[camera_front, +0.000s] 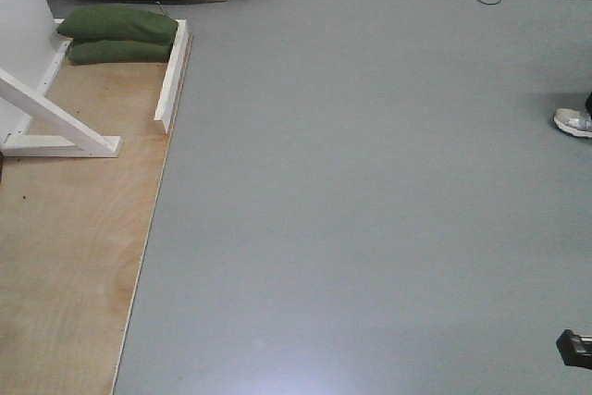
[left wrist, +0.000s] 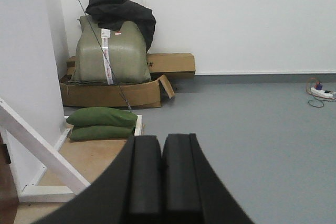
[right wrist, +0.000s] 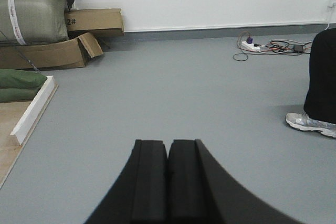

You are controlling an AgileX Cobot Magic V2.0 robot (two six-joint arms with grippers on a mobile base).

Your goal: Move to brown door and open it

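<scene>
Left gripper (left wrist: 161,145): bottom centre, black, its two pads pressed together with nothing between them.
Green sandbags (left wrist: 102,123): two, stacked, lying on the far end of the plywood panel (left wrist: 94,158).
White brace (left wrist: 42,153): slanted timber, lower left, against the white partition (left wrist: 26,51).
Open cardboard box (left wrist: 113,94): on the grey floor (left wrist: 252,140), flap splayed right; holds a grey-green sack (left wrist: 110,51) with a white label strip.
Black garment (left wrist: 123,11): draped over the sack's top.
Flat carton (left wrist: 170,64): behind, along the white wall (left wrist: 236,19).
Power strip (left wrist: 321,93): far right, with looped cables.
</scene>
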